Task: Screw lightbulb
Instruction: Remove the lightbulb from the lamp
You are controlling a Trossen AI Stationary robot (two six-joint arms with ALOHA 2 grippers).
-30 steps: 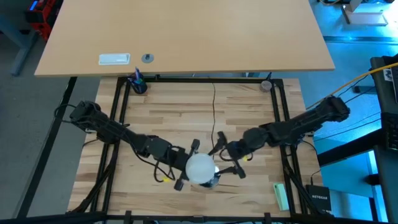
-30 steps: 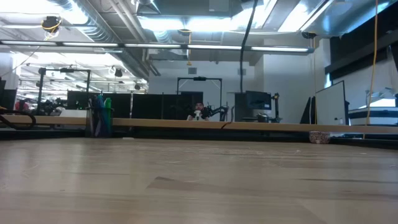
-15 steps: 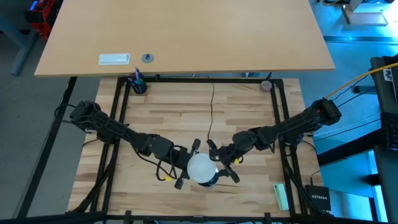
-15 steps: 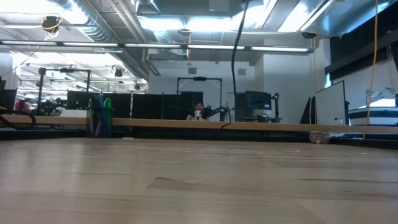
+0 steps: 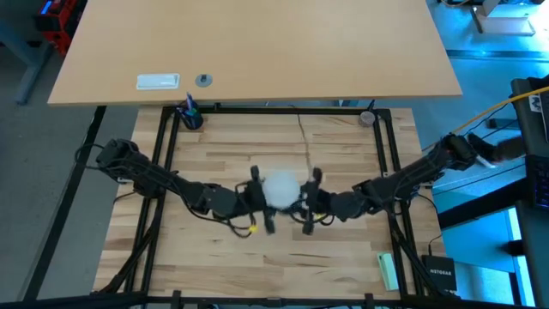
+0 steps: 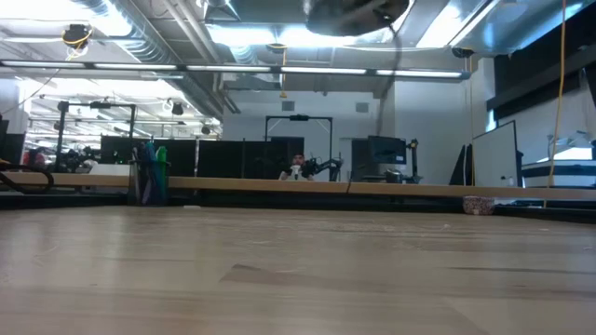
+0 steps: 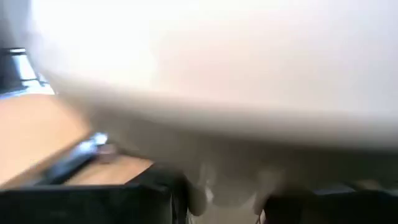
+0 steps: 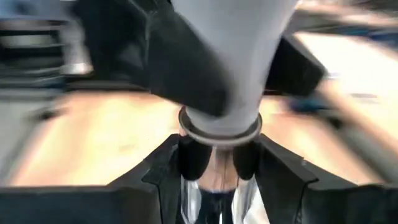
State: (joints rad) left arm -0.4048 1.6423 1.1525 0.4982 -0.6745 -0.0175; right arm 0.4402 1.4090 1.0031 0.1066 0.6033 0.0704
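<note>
Wood-slat counter sits inside a black frame, with a bigger tan desk behind it carrying a white tag and a small round part. A pen cup stands at the frame's far-left corner; a green block lies near-right.

Both arms meet mid-counter. The lightbulb is held up off the wood between them. Left hand is clamped on the lightbulb's white neck, below the dome, which fills the left wrist view. Right hand has its fingers around the silvery socket just under the bulb's collar. They look closed on it, contact on both sides, though motion blur keeps me from being sure how firm the grip is. A thin black cord runs from the socket toward the far edge.

My read of the step: bulb base is seated in the socket mouth and threading is underway or about to start. How many turns are in, can't tell.

Next move needs one hand to hold steady while the other rotates about the bulb axis. Keep both coaxial, otherwise cross-threading. Watch for the cord winding up if the socket side turns.
</note>
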